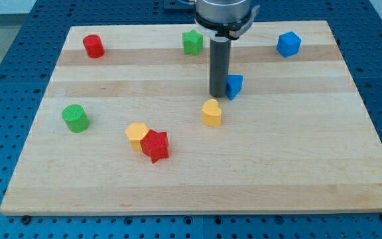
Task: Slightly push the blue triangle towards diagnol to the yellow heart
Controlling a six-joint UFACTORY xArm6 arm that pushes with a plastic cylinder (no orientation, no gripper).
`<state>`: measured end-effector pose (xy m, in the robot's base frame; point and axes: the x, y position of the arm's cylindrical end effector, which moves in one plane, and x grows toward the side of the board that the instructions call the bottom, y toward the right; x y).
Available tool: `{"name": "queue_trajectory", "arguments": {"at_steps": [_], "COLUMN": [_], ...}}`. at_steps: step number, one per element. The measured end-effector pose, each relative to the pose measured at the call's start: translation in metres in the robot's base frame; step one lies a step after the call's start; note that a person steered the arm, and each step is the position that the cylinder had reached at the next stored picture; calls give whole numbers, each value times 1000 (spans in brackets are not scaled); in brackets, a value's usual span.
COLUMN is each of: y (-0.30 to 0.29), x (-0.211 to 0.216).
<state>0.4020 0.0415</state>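
Claw: none fitted, so neither released nor clenched applies; arm ends in a dark rod, with my tip (218,95) set on the worktop (310,166). Tip touching, or all but touching, the view's-left face of the blue triangle (234,86); contact itself too fine to confirm.

Blue triangle: near the worktop's middle, slightly toward the view's top and right. Yellow heart (211,113) just below it and a little to the view's left, near but apart, hence already lying diagonally from it.

Step in hand, judged: a short nudge only. From the present side a push would drive the triangle toward the view's right, away from the heart. Better to circle to the triangle's upper-right side, then press briefly toward the lower left, centred on the face to prevent spinning, stopping short of contact with the heart.

Orientation: triangle seen as a small blue wedge, standing slightly taller than wide; which way its apex points and its long axis not resolvable at this size.

Farther out: green star (192,42) and blue cube near the top edge, red cylinder (93,46) at upper left, green cylinder (75,118) at left, yellow block (136,134) touching red star (156,145) at lower left.
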Motion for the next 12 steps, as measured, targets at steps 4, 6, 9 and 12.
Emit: {"name": "queue_trajectory", "arguments": {"at_steps": [4,6,9,12], "y": [-24,-15,131,102], "x": [-16,-45,-41,-26]}}
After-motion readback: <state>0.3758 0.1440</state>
